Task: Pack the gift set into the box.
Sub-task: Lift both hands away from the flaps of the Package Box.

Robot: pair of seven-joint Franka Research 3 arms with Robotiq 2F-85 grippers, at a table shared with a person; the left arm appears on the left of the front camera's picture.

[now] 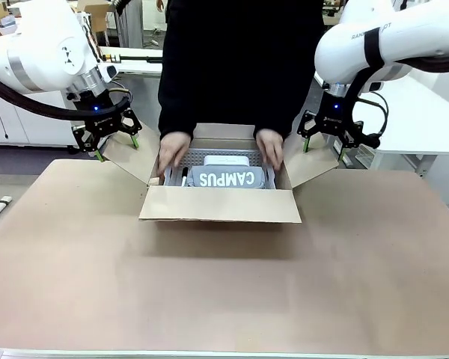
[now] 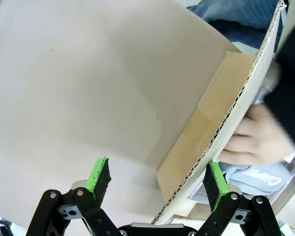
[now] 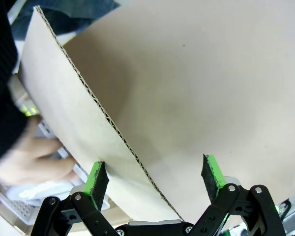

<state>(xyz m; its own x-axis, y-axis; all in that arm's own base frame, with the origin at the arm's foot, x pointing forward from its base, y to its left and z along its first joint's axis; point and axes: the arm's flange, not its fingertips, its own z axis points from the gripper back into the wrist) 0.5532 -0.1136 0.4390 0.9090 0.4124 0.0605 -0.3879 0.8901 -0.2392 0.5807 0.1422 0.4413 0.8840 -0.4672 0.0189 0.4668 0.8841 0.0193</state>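
Observation:
The box (image 1: 221, 203) stands at the table's far middle with its four flaps spread open. Inside it lies the gift set (image 1: 228, 178), a grey pack whose white "CAMPUS" print reads upside down. The person's hands (image 1: 172, 153) reach into the box at the pack's two ends. My left gripper (image 1: 117, 148) hangs open over the left flap; in the left wrist view the flap's corrugated edge (image 2: 221, 123) runs between the fingers of that gripper (image 2: 157, 179), with the gift set (image 2: 258, 177) beyond. My right gripper (image 1: 324, 151) is open over the right flap, whose edge (image 3: 103, 113) passes between the fingers of that gripper (image 3: 154, 174).
Brown paper covers the table (image 1: 224, 292), with wide free room in front of the box. The person in black (image 1: 239, 52) stands close behind the box. White benches stand at the far left and right.

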